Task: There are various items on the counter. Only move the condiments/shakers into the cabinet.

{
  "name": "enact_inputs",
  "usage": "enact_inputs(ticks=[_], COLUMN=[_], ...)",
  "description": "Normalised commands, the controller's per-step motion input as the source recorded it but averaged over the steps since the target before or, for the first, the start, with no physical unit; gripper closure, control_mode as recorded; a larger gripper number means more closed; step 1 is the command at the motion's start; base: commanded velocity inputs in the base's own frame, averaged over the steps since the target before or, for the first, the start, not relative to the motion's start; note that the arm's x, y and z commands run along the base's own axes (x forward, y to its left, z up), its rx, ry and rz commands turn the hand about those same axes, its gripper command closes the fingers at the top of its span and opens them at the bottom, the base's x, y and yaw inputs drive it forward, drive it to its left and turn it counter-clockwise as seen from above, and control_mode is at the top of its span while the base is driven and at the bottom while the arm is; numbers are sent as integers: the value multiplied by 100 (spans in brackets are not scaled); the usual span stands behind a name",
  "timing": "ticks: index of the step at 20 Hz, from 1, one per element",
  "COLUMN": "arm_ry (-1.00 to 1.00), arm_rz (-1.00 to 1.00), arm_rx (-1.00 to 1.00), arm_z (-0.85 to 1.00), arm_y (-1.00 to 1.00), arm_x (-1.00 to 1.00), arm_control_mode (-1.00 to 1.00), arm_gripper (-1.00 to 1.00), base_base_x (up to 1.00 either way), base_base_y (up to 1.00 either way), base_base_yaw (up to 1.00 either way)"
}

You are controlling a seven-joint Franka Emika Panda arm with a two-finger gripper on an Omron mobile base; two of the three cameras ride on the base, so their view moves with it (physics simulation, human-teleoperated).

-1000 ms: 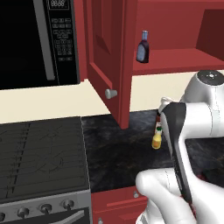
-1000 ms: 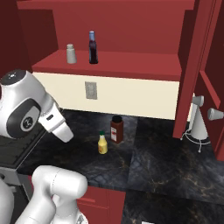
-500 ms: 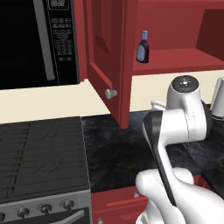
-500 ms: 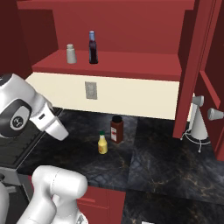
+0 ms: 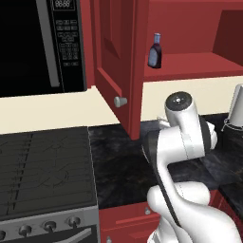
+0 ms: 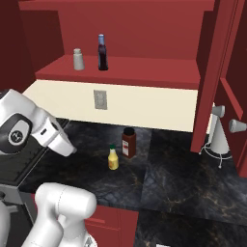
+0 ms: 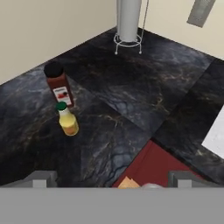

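Arm swung back from earlier, gripper (image 7: 109, 177) spread wide and empty off to one side of the yellow squeeze bottle (image 7: 68, 119).

A home kitchen, rendered in simulation. A black microwave (image 5: 42, 45) with a keypad is mounted above a grey stove top (image 5: 45, 171) fronted by a row of knobs (image 5: 45, 225). A black marbled counter (image 6: 183, 185) runs over red cabinet fronts, against a cream wall carrying a wall outlet (image 6: 100, 100). A red wall cabinet (image 6: 130, 43) stands open, its panelled door (image 5: 116, 61) fitted with a round grey knob. Small bottles stand on the shelf (image 6: 120, 75) and on the counter, near a wire-based holder (image 6: 218, 140).
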Motion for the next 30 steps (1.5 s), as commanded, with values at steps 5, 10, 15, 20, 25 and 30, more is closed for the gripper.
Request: enact_inputs(ticks=[5, 10, 15, 20, 25, 30], arm_ry=[0, 0, 0, 0, 0, 0], arm_rz=[-3, -1, -3, -13, -15, -14], arm_rx=[0, 0, 0, -1, -5, -11], arm_z=[-38, -30, -27, -23, -16, -5], arm_y=[0, 0, 0, 0, 0, 0], arm_x=[29, 30, 16, 15, 25, 34], arm_control_mode=[-100, -100, -100, -100, -100, -100], arm_gripper=[-100, -100, -100, -100, -100, -100], base_base_x=[0, 0, 0, 0, 0, 0], base_base_y=[0, 0, 0, 0, 0, 0], base_base_yaw=[0, 0, 0, 0, 0, 0])
